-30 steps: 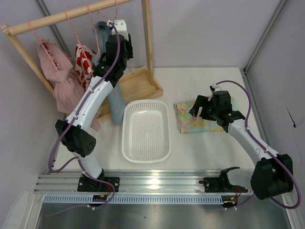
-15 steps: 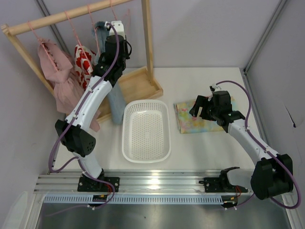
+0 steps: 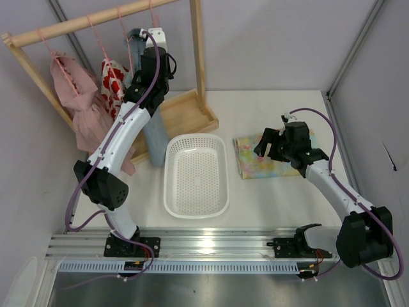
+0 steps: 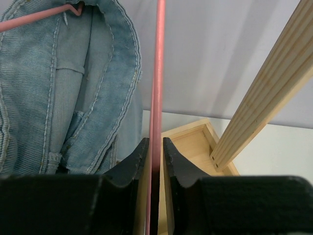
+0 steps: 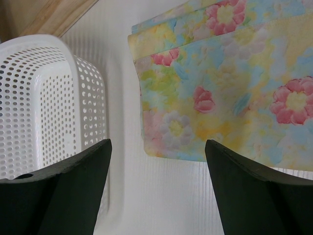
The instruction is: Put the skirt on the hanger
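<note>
The skirt (image 3: 252, 161) lies flat on the table at the right, pale yellow and turquoise with pink flowers; it fills the upper right of the right wrist view (image 5: 220, 88). My right gripper (image 3: 265, 148) is open and empty, hovering over the skirt's near left corner (image 5: 157, 147). The pink wire hanger (image 4: 158, 73) hangs from the rack bar, its hook at the top (image 3: 153, 13). My left gripper (image 3: 156, 38) is raised at the rack and closing on the hanger's wire, which runs straight up between the jaws (image 4: 157, 147).
A white perforated basket (image 3: 196, 176) stands mid-table, left of the skirt (image 5: 44, 107). The wooden rack bar (image 3: 89, 20) carries a pink garment (image 3: 73, 96), a red-and-white one (image 3: 114, 80) and a denim one (image 4: 73, 88). The rack post (image 4: 264, 107) and base tray (image 3: 185, 115) are close by.
My left gripper has shifted slightly left at the rack bar, closing on the hanger wire. The right arm and the skirt have not moved.
</note>
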Robot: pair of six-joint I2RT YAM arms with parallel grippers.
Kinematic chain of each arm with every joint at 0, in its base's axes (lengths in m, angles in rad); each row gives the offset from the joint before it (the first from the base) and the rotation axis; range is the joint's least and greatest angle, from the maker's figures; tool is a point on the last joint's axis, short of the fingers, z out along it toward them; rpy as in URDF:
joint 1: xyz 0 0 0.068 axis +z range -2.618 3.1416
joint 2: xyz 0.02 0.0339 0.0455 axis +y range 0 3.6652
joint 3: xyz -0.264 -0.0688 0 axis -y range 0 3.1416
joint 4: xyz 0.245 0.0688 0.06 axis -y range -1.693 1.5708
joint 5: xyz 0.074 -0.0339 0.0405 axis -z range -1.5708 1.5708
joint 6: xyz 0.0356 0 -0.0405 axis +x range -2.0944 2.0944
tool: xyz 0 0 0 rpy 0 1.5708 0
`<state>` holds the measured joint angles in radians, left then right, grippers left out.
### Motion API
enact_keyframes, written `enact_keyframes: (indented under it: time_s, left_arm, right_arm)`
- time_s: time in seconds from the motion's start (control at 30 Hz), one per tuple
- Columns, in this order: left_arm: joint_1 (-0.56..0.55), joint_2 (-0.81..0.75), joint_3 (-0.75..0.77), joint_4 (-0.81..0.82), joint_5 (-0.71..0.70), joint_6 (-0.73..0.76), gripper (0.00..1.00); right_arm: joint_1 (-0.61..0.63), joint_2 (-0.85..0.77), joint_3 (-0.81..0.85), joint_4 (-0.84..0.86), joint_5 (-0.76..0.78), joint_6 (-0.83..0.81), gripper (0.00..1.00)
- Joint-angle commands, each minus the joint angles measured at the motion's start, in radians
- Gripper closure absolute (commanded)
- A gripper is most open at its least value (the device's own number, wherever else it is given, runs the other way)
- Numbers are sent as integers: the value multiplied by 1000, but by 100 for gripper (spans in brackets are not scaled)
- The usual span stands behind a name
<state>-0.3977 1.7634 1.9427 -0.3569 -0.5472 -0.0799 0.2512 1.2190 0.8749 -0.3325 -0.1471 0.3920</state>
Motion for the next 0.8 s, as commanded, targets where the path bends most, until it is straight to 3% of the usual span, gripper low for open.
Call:
enact_keyframes:
  time_s: [0.0, 0.13, 0.3, 0.77]
  left_arm:
    - [7, -28, 1, 30, -3, -14, 78]
    - [5, -19, 38, -7, -10, -32, 79]
    - [5, 7, 70, -33, -20, -41, 100]
    - [-16, 21, 271, -128, 38, -9, 100]
  right_arm:
    - [-1, -12, 9, 7, -3, 8, 16]
    - [-1, -10, 6, 7, -2, 10, 16]
    - [-1, -18, 6, 4, 3, 8, 16]
    - [-1, -35, 21, -19, 26, 4, 16]
